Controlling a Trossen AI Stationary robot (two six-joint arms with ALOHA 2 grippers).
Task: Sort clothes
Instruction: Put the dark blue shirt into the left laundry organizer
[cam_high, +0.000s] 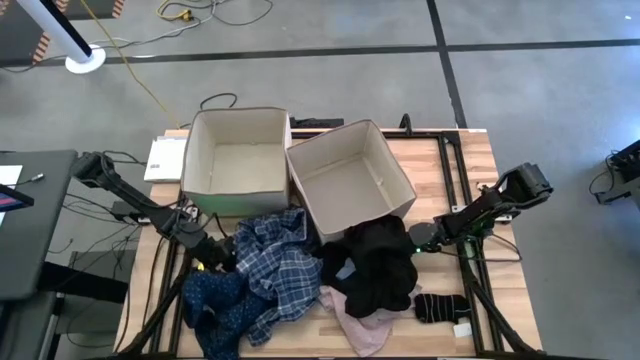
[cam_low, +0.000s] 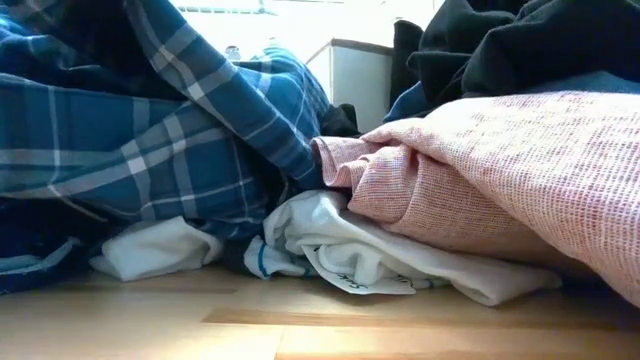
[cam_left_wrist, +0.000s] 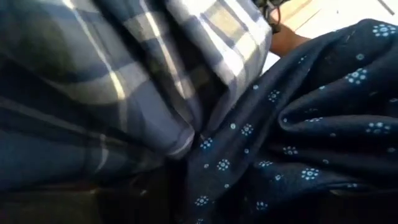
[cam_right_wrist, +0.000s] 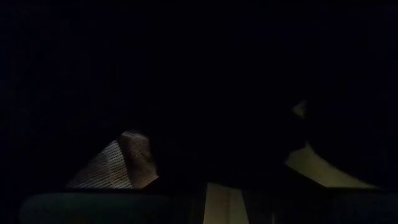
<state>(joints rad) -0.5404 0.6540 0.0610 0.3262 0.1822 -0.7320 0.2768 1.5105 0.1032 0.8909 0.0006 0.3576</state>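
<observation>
Two beige boxes stand side by side at the table's twelve o'clock edge: the left box (cam_high: 238, 150) sits square, the right box (cam_high: 350, 178) is turned askew, and their near corners touch. Both show only bare fabric floors inside. All the clothes lie heaped on the table (cam_high: 470, 180) at the six o'clock side of the boxes. One plaid shirt mass (cam_high: 282, 262) can be counted, though whether it is one shirt or more cannot be told. At its eight o'clock lies one dark blue dotted piece (cam_high: 215, 305). At its three o'clock is one large black garment (cam_high: 380, 262), reaching up to the right box. One pink piece (cam_high: 362, 328) lies at six o'clock of the black one, with black socks (cam_high: 440, 307) at four o'clock. In the low view, white pieces (cam_low: 340, 250) are tucked under the plaid and pink. The left gripper (cam_high: 222, 258) is buried at the plaid's nine o'clock edge; the right gripper (cam_high: 412, 238) is pressed into the black garment's three o'clock side. The right one is part open; whether the left is clenched or released cannot be told.
</observation>
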